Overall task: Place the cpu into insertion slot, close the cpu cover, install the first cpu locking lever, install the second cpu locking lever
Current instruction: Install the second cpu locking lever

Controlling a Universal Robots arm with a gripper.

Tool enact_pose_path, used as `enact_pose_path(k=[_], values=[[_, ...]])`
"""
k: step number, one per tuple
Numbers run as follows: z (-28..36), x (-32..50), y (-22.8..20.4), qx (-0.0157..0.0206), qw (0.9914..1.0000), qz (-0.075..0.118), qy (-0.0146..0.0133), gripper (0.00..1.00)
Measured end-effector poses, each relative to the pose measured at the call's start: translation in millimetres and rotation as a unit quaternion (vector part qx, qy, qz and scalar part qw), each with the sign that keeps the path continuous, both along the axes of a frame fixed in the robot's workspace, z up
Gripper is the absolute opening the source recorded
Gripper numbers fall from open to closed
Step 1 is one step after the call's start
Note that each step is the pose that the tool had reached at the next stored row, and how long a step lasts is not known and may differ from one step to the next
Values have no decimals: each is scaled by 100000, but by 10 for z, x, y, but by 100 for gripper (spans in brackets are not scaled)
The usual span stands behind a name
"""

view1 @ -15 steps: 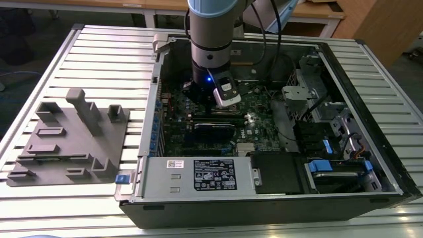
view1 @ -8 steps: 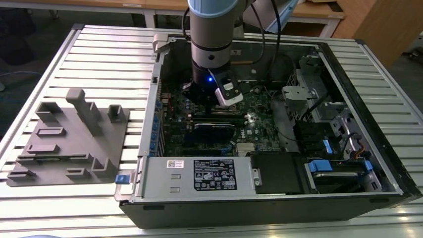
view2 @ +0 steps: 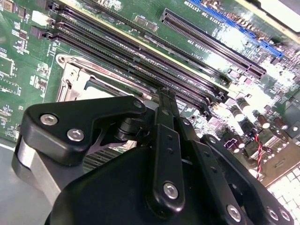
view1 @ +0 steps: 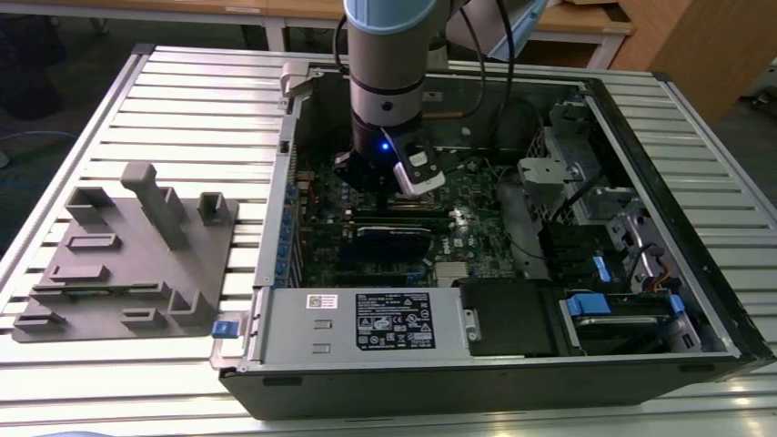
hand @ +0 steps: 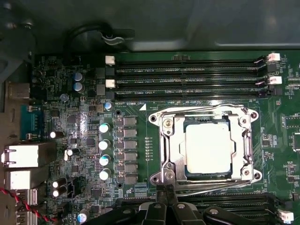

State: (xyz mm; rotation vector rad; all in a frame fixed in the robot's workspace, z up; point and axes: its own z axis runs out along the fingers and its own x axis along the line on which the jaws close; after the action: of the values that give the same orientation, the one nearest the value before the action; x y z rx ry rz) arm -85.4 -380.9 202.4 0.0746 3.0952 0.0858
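cpu [hand: 208,149] inside insertion slot [hand: 169,145]

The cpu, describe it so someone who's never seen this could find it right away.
Inside the open computer case, look at the green motherboard. Below the long black memory slots sits a silvery square socket frame. The cpu is the pale metal square in its window.

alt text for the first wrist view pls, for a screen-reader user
The cpu sits in the insertion slot on the green motherboard, with the silver cpu cover framing it. The black gripper is at the socket's edge. Long black memory slots run alongside the socket.
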Motion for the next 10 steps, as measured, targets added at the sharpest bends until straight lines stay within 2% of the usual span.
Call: enact_pose_path(k=[5,6,8,9,10], values=[[-1,0,0,157,100000,-6,0,11],[-2,0,0,491,99999,3,-3,11],[-2,0,0,1472,99989,-6,-6,11],[-1,0,0,1669,99986,-6,-3,11],[-2,0,1,1719,99985,-13,-7,11]])
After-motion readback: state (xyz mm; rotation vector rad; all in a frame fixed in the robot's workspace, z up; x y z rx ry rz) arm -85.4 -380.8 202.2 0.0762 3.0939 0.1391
